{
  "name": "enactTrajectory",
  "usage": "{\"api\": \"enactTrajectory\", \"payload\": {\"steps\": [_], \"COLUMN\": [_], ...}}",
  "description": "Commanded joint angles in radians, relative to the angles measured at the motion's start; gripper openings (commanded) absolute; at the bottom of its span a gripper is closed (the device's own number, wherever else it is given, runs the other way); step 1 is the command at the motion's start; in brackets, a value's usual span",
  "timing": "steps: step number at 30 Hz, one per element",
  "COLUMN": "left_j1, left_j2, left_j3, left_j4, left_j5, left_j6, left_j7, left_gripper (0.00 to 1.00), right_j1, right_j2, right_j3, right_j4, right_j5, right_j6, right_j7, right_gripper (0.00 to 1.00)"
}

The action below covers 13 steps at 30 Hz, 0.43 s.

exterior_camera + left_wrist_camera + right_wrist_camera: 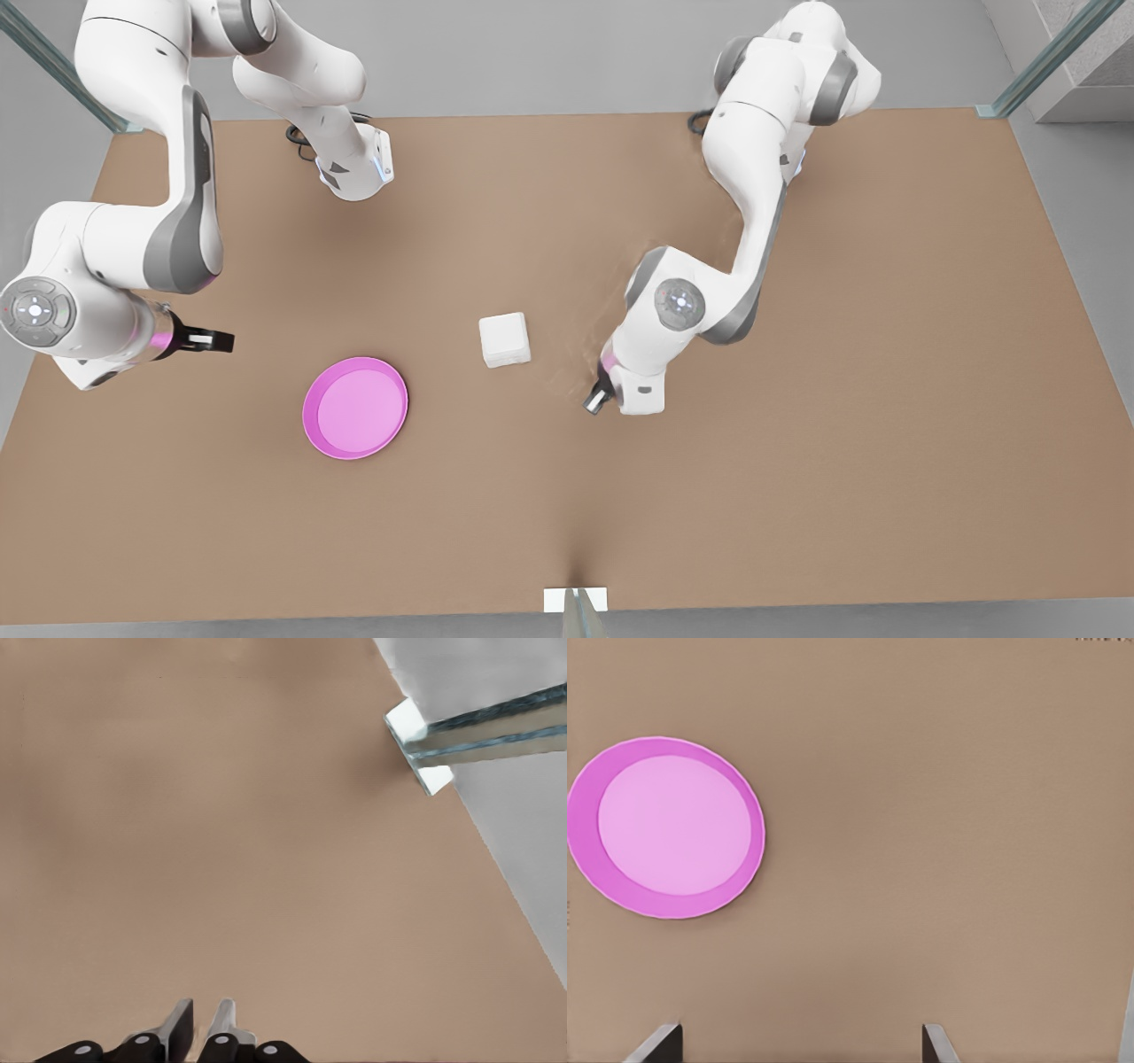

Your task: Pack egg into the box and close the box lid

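Sitting mid-table, the box (505, 339) has its lid down, near the pink plate (355, 408). Left gripper (596, 400) hangs just off the box toward the front view's right, fingers (180, 1024) nearly pinched together, holding nothing. Right gripper (215, 338) hovers beyond the plate, spread wide, empty.

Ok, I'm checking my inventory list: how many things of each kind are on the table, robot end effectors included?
White box: 1
Pink plate: 1
End effectors: 2, the left end effector beside the box, the right end effector near the plate
Total: 4
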State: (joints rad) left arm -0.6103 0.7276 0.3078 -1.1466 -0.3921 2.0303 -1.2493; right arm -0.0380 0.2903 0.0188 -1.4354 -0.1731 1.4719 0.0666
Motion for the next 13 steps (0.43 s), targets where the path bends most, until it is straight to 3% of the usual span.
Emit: {"api": "enactTrajectory", "payload": {"steps": [1,2,3,5,6,7,8,13], "left_j1": [0.139,0.132,0.116,0.383,0.457,0.465,0.465,0.463], "left_j2": [-0.013,-0.092,-0.207,-0.427,-0.500,-0.609,-0.613,-0.620], "left_j3": [0.177,0.293,0.278,-0.217,-0.318,-0.322,-0.323,-0.323], "left_j4": [0.038,0.041,0.041,-0.001,-0.062,-0.223,-0.255,-0.283], "left_j5": [0.059,0.064,0.191,0.459,0.472,0.470,0.467,0.467], "left_j6": [-0.602,-0.663,-0.719,-0.748,-0.736,-0.644,-0.630,-0.619], "left_j7": [1.348,1.602,1.605,1.539,1.516,1.516,1.519,1.521], "left_gripper": [1.00,1.00,1.00,1.00,1.00,1.00,1.00,1.00], "right_j1": [0.036,0.047,0.024,0.003,0.006,0.009,0.007,0.009], "right_j2": [0.000,0.013,0.023,0.023,0.036,0.038,0.041,0.041], "right_j3": [0.003,0.004,0.000,0.000,0.000,0.001,0.001,0.001], "right_j4": [0.001,0.046,0.102,0.102,0.102,0.102,0.102,0.102], "right_j5": [0.000,0.033,0.159,0.239,0.238,0.236,0.236,0.224], "right_j6": [0.004,0.030,0.064,0.136,0.139,0.139,0.140,0.139], "right_j7": [-0.028,-0.034,-0.041,-0.037,-0.037,-0.034,-0.034,-0.031], "right_gripper": [1.00,1.00,1.00,1.00,1.00,1.00,1.00,1.00]}}
